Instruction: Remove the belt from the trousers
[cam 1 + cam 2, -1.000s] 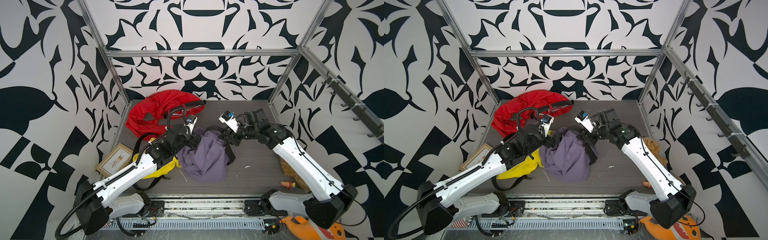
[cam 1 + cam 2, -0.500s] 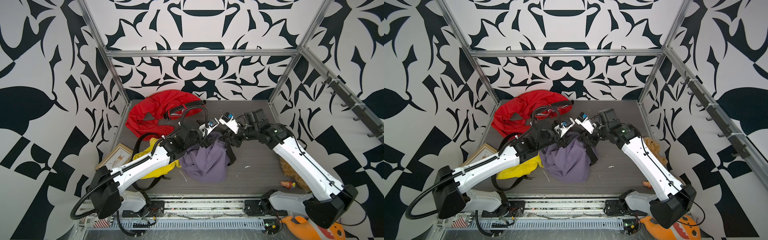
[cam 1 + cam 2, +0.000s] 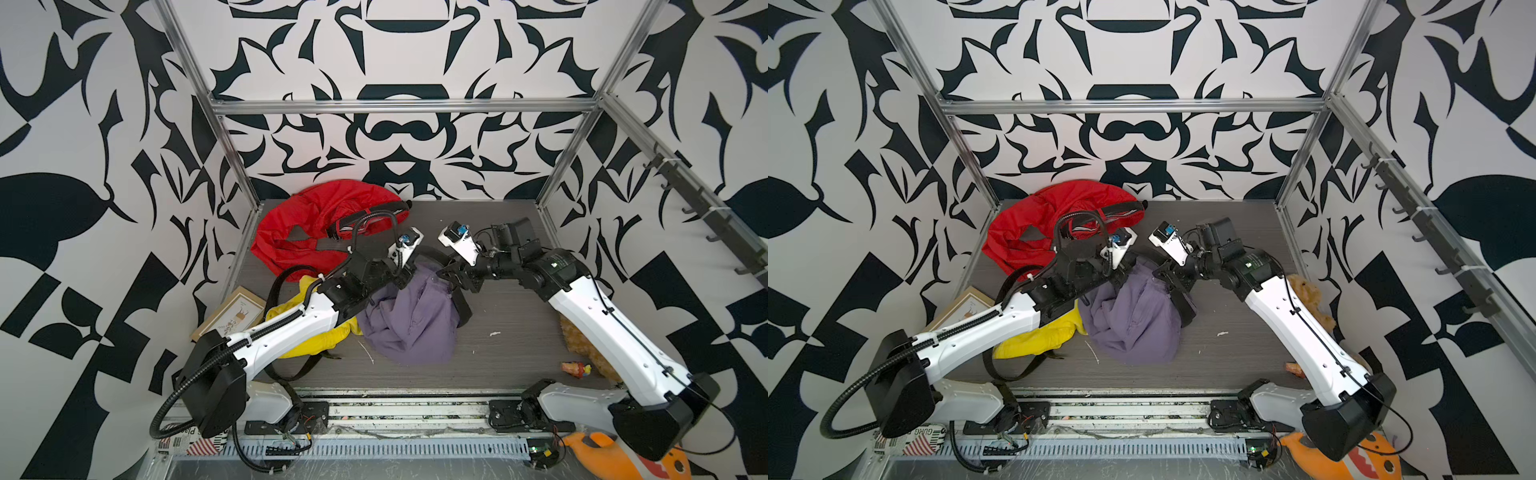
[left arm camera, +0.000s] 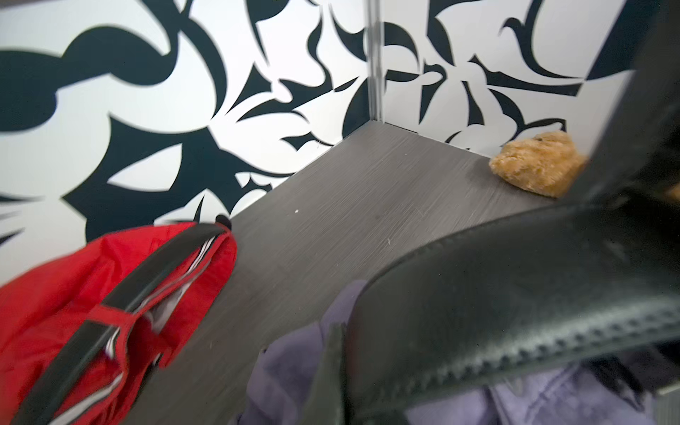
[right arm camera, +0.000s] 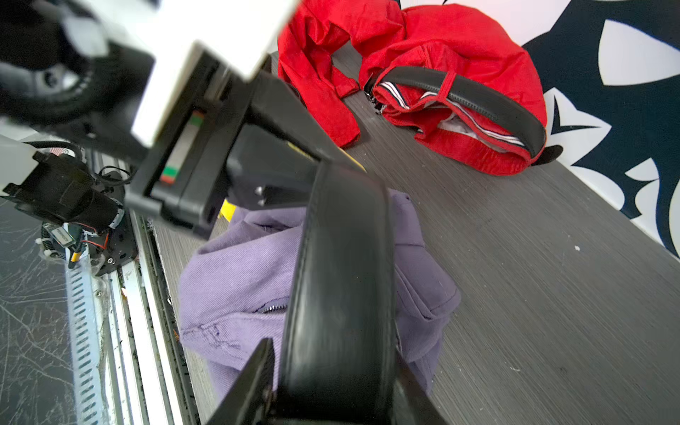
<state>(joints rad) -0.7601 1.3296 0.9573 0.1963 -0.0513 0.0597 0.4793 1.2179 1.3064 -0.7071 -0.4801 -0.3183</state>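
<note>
Purple trousers (image 3: 407, 324) (image 3: 1133, 320) lie crumpled mid-table, and their waist end is lifted. A black leather belt (image 3: 430, 252) (image 5: 342, 276) arcs above them between my two grippers. Its loose end (image 3: 461, 305) hangs down on the right. My right gripper (image 3: 451, 276) (image 3: 1167, 274) is shut across the belt's width, with one finger (image 5: 257, 375) at each edge. My left gripper (image 3: 406, 275) (image 3: 1124, 270) (image 5: 294, 162) is shut on the belt just left of it. In the left wrist view the belt (image 4: 515, 294) fills the frame beside one finger (image 4: 331, 368).
Red trousers (image 3: 316, 232) with their own black belt lie at the back left. A yellow garment (image 3: 307, 340) and a picture frame (image 3: 228, 311) sit under my left arm. A brown plush toy (image 3: 582, 340) and a small figure (image 3: 575, 368) lie under my right arm.
My left arm has swung right, up to the belt, and its gripper has gone from open to shut on it. The right arm has held still with the belt.
</note>
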